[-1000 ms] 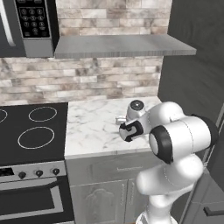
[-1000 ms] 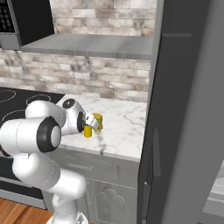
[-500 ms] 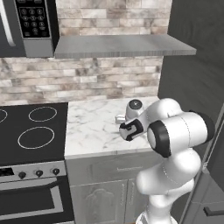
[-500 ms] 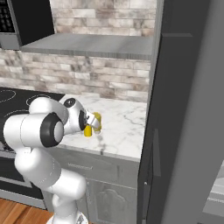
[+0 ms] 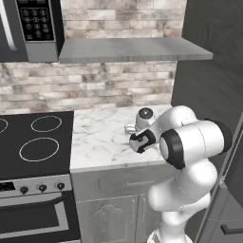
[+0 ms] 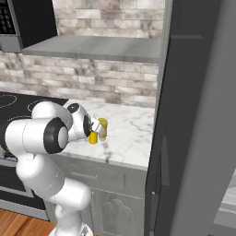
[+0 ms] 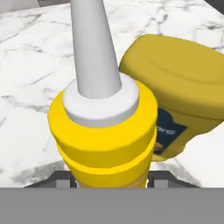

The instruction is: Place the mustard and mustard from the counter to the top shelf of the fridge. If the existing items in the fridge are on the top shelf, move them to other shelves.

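Note:
On the white marble counter (image 6: 131, 138) two mustard bottles stand side by side. In the hand view the tall yellow squeeze bottle (image 7: 103, 135) with its pale nozzle sits between my fingertips, and the shorter, darker mustard (image 7: 183, 83) with a dark label touches it behind. My gripper (image 7: 109, 180) is shut on the tall bottle's body, high up. From the right base view the gripper (image 6: 96, 130) reaches over the tall bottle (image 6: 93, 138), with the shorter one (image 6: 103, 128) just beyond. The hand (image 5: 142, 141) hides both bottles in the left base view. The fridge's top shelf is hidden.
The dark grey fridge (image 6: 198, 115) rises right beside the counter. A black stovetop (image 5: 33, 142) lies to the left with an oven below. A grey shelf (image 5: 128, 50) and a microwave (image 5: 33, 23) hang over the counter (image 5: 99, 137), against a brick backsplash.
The jaws have closed in from wide open onto the tall mustard bottle. The arm's elbow has shifted slightly; the hand stays at the bottles.

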